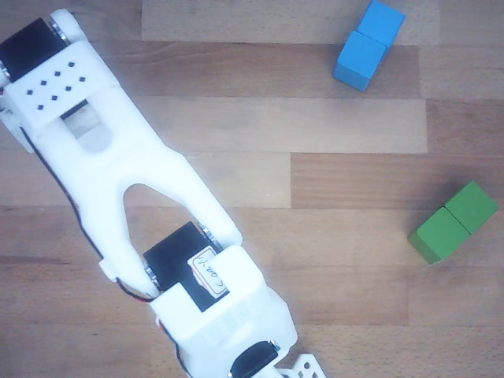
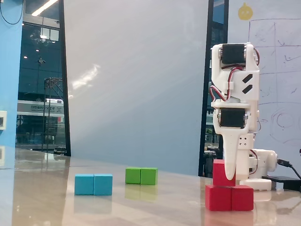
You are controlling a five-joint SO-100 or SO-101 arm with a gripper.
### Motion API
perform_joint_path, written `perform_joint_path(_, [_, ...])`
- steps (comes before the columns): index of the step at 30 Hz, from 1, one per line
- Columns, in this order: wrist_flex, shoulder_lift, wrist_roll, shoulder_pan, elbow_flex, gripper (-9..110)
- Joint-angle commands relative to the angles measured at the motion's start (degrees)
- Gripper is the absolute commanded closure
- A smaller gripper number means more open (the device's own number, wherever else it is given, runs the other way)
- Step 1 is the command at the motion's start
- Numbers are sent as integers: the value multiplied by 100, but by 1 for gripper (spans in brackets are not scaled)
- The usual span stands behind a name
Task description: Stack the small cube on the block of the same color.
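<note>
The table point(image 2: 141, 202) is filling the lower part of the fixed view, with a glossy top that is reflecting the things on it; in the other view it is showing as wooden planks seen from above. The arm point(image 2: 234, 108) is standing at the right of the fixed view, white with black motors and red wires, and it is pointing straight down. In the other view the arm point(image 1: 134, 205) is running from the upper left corner to the bottom edge and is hiding what is under it. The gripper point(image 2: 230, 178) is reaching down beside the cube, and one white finger is covering the right part of the cube; I cannot tell if the jaws are gripping it or are apart. The red block point(image 2: 229, 197) is lying flat on the table near the right edge. The blue block point(image 2: 93, 184) is lying at the left, and the green block point(image 2: 141, 175) is lying farther back, between the blue one and the red one. The cube point(image 2: 220, 172) is sitting on top of the red block, over its left half.
</note>
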Motion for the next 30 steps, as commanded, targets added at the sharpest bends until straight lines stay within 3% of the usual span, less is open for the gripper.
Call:
perform_joint_path(1, [-26, 132, -26, -35, -378, 92])
perform_joint_path(5, [-44, 141, -26, -44, -114, 90])
perform_joint_path(14, [-44, 176, -35, -44, -70, 74])
perform_joint_path(21, [-44, 220, -53, 105, -79, 73])
perform_joint_path(30, [-44, 237, -536, 1494, -88, 73])
